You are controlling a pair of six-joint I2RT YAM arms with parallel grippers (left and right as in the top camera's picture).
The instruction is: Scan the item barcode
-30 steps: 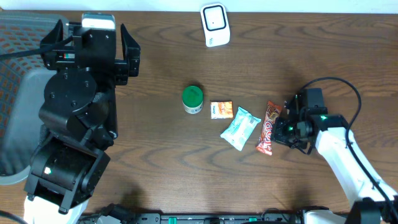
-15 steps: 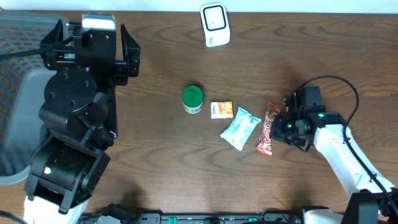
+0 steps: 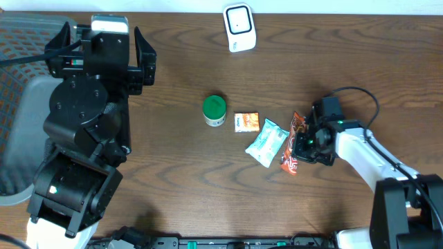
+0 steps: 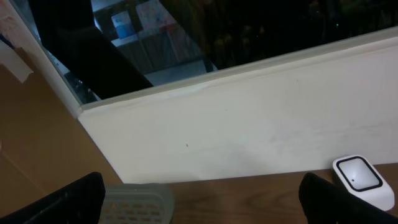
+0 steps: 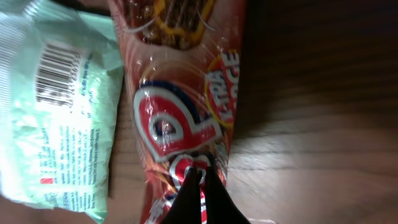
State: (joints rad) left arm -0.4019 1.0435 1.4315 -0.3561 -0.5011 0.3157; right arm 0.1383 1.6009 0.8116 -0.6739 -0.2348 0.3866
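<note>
A red snack wrapper (image 3: 293,142) lies on the wooden table, right of a mint-green packet (image 3: 267,143) whose barcode faces up (image 5: 56,106). My right gripper (image 3: 302,142) is shut, and its closed tips (image 5: 199,171) press on the lower part of the red wrapper (image 5: 180,81) without anything visibly pinched between them. The white scanner (image 3: 239,28) stands at the table's far edge. My left gripper (image 3: 104,41) hangs open and empty at the far left, well above the table (image 4: 202,202), with the scanner (image 4: 364,180) at the right of its view.
A green-lidded jar (image 3: 214,111) and a small orange packet (image 3: 246,122) sit left of the mint packet. A grey basket (image 3: 17,138) stands on the table's left side. A white wall ledge (image 4: 249,124) runs behind the table.
My right gripper has moved left onto the red wrapper, which has shifted slightly left and tilted. The left arm has not moved.
</note>
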